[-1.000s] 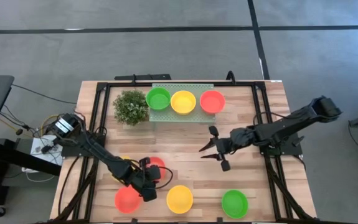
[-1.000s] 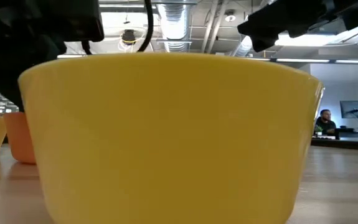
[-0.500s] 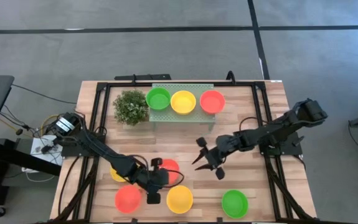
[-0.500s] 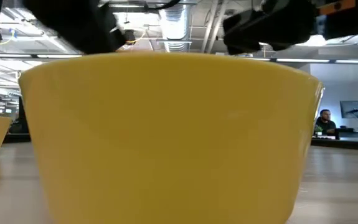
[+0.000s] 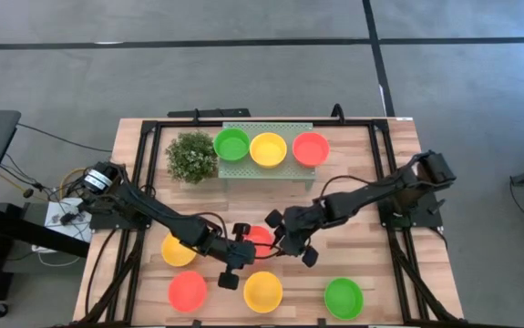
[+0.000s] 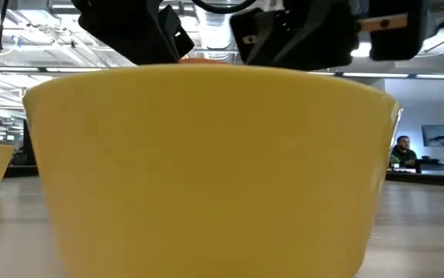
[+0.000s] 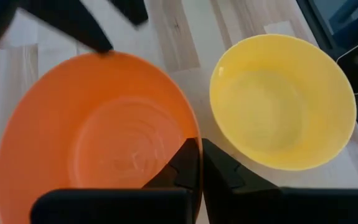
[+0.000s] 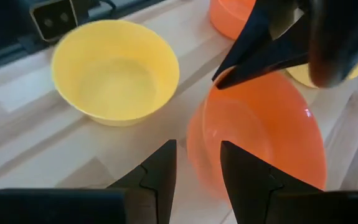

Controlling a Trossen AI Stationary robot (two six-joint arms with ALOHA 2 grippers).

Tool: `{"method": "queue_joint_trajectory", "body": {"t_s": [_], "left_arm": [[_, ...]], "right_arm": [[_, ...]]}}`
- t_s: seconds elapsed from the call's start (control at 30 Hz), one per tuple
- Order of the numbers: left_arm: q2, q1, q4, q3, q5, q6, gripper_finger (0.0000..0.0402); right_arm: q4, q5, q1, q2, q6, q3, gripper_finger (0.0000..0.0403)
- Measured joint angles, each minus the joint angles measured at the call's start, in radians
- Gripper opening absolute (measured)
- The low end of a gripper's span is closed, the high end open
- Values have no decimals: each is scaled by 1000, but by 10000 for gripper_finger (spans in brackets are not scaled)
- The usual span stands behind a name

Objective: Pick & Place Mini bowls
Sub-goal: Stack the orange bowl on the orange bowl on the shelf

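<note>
On the tray at the table's far edge we see three mini bowls in a row, the plant just left of it. Near the front edge lie four more bowls — a fifth bowl sits mid-table between the left gripper and the right gripper.

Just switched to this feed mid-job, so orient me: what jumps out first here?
Both arms meet at mid-table over one red-orange bowl: the left gripper is shut on its rim, and the right gripper hangs open at its opposite edge. A yellow bowl sits just in front at the near edge, filling the low view. Three more bowls line the pale green tray at the far side.
</note>
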State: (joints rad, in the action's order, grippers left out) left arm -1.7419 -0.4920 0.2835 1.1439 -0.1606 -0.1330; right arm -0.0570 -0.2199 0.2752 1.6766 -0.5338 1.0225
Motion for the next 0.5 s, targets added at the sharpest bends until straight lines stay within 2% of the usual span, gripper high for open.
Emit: {"method": "queue_joint_trajectory", "body": {"t_s": [0.27, 0.5], "left_arm": [[0, -3, -9, 0, 0, 5, 7], [1, -2, -22, 0, -2, -48, 20]], "right_arm": [[-14, 16, -3, 80, -100, 45, 112], [-51, 24, -3, 96, -133, 52, 46]]}}
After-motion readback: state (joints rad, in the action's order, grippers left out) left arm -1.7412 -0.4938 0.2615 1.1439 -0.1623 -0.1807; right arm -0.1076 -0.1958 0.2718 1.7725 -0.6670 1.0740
